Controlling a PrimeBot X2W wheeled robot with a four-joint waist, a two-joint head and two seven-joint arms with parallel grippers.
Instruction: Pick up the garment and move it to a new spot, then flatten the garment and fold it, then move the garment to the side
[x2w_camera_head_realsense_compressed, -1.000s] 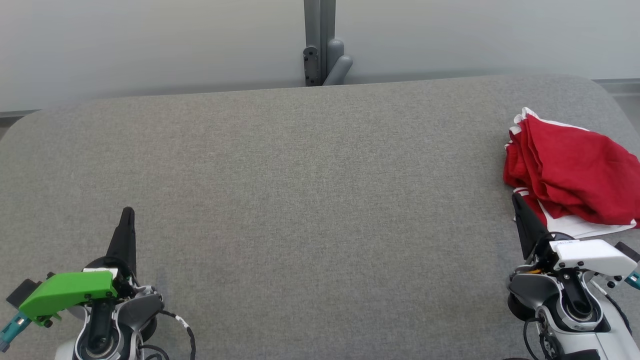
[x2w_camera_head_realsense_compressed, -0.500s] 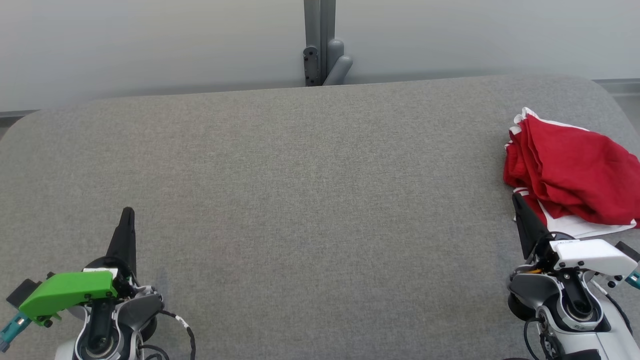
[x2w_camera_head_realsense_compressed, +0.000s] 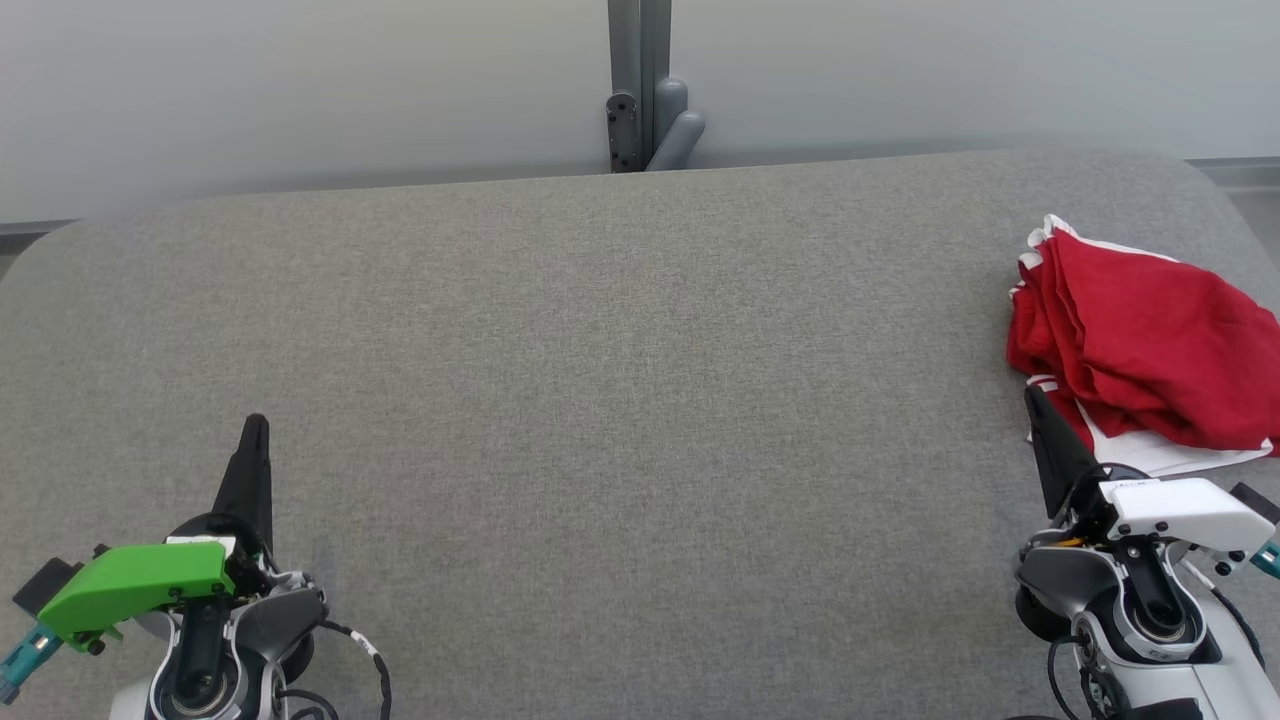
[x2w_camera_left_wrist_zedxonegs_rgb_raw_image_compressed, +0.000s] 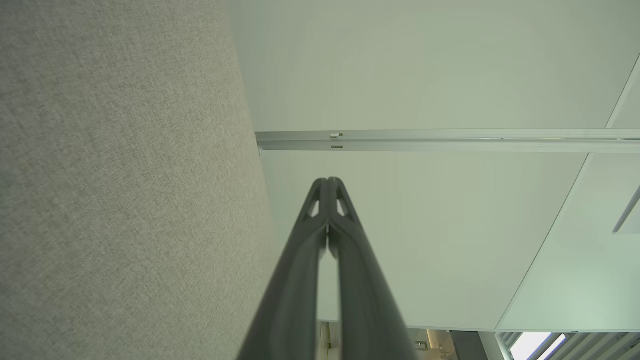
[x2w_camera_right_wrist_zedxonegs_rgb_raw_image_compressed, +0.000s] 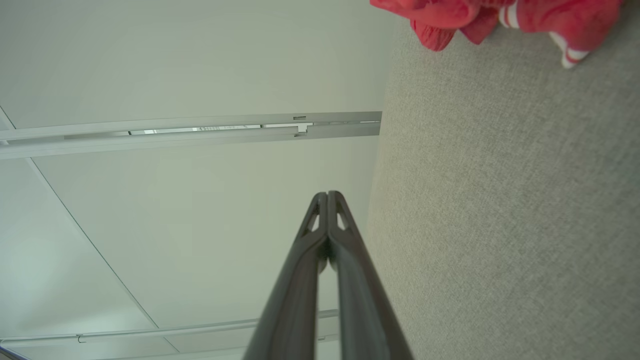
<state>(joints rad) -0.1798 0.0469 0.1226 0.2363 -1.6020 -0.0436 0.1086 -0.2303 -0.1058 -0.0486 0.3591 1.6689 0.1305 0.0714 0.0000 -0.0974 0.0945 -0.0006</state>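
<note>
No change seen, nothing shifted (head view matches earlier ones)

— where are we, do we think?
— we'd call it a lab or test room: a broad table (x2w_camera_head_realsense_compressed: 600, 350) covered in grey fabric, set against plain pale wall panels (x2w_camera_head_realsense_compressed: 300, 90).
— and we see a grey metal post (x2w_camera_head_realsense_compressed: 640, 60) between those panels, with an aluminium rail (x2w_camera_left_wrist_zedxonegs_rgb_raw_image_compressed: 450, 140) running across them.

Soft red cloth garment (x2w_camera_head_realsense_compressed: 1140, 350) is resting on a matt, woven grey fabric table (x2w_camera_head_realsense_compressed: 600, 400)
Its weave is looking coarse; the post (x2w_camera_head_realsense_compressed: 640, 80) is showing smooth, satin grey metal
</note>
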